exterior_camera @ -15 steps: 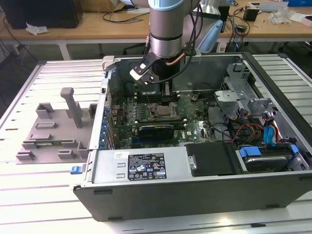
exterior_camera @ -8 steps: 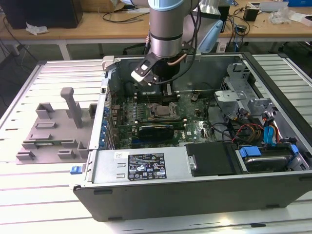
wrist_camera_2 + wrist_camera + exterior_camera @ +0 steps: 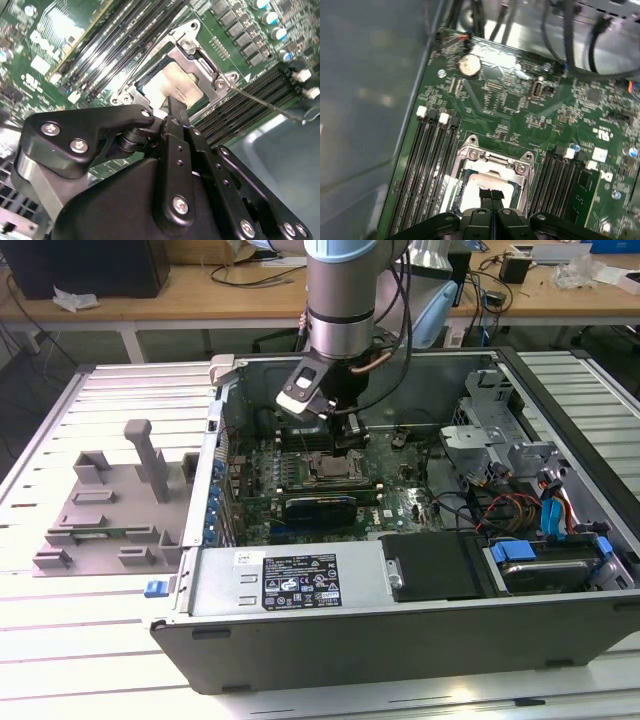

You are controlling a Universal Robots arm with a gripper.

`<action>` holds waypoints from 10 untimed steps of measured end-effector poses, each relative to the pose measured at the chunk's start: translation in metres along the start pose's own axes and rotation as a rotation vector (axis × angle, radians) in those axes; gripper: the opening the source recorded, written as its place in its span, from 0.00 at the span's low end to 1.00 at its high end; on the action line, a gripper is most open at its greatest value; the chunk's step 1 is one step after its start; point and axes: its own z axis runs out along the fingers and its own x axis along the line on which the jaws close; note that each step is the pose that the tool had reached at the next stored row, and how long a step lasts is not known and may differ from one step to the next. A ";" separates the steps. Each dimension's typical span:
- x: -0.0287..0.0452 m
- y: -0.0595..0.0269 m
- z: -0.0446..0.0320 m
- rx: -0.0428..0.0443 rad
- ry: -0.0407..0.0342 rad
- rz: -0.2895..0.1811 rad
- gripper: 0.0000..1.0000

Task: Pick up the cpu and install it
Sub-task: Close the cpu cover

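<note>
cpu part-hidden — behind tool, edges blurred

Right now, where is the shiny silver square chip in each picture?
Exterior view: the shiny silver square chip lies on the green motherboard, just beneath the black tool, hard to make out.
First wrist view: chip at the tool's tips, between the black memory slots.
Second wrist view: chip just beyond the tool's tip.
Shared landmark: the silver metal socket frame around it.
</note>
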 end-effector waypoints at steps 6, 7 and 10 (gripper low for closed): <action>0.0000 0.0000 0.0000 -0.0015 0.0038 -0.171 0.11; 0.0000 0.0000 0.0000 -0.0016 0.0042 -0.187 0.11; 0.0000 0.0000 0.0000 -0.0023 0.0058 -0.257 0.11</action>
